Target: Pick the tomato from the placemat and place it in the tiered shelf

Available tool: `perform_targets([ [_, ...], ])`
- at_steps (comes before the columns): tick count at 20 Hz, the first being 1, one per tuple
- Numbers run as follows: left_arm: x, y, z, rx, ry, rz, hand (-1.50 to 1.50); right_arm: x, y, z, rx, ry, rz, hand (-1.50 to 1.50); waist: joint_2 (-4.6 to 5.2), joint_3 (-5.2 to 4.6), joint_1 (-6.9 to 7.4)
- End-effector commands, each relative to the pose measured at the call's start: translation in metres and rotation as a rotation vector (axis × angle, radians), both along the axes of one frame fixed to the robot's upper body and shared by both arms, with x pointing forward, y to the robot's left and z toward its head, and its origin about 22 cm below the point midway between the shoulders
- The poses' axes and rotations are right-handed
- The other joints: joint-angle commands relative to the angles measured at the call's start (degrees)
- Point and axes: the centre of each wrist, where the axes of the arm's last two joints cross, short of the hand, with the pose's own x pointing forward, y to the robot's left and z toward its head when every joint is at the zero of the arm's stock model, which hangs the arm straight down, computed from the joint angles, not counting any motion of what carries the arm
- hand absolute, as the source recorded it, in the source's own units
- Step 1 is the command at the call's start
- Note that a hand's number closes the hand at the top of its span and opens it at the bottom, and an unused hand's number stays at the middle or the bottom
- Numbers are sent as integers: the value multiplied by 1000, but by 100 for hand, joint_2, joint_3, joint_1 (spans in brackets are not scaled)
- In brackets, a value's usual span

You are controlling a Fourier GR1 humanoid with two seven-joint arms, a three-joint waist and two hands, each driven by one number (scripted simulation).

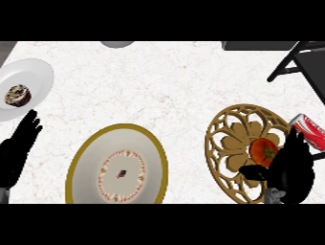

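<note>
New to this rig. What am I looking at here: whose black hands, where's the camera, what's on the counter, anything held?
The camera sits at a humanoid robot's head, looking steeply down at a white marbled counter. The two black shapes at the bottom are its hands. The left hand rests open at the left edge, fingers up, holding nothing. The right hand is at the tomato, fingers beside it and thumb below, not yet closed round it. The tomato lies on a gold openwork placemat. Also there: a gold-rimmed plate, a white plate with a doughnut, a red can and the dark shelf frame top right.
</note>
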Motion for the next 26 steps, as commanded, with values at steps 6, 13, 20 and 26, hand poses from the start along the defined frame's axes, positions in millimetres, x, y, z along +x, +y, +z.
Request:
perform_targets([
  [6, -4, -12, -2, -3, 15, -10, 0, 21, -4, -16, 25, 31, -19, -150, 2, 7, -7],
  [13, 11, -12, -7, -3, -3, -7, 0, 13, -16, -25, 56, 34, 18, 150, 3, 6, -27],
  [20, 9, -5, 17, 6, 6, -6, 0, 15, -12, -41, -65, 43, 14, 150, 0, 9, -1],
  [26, 8, -7, 8, -11, -4, -10, 0, 11, 4, -12, -146, -76, 3, 150, -2, 6, -17],
])
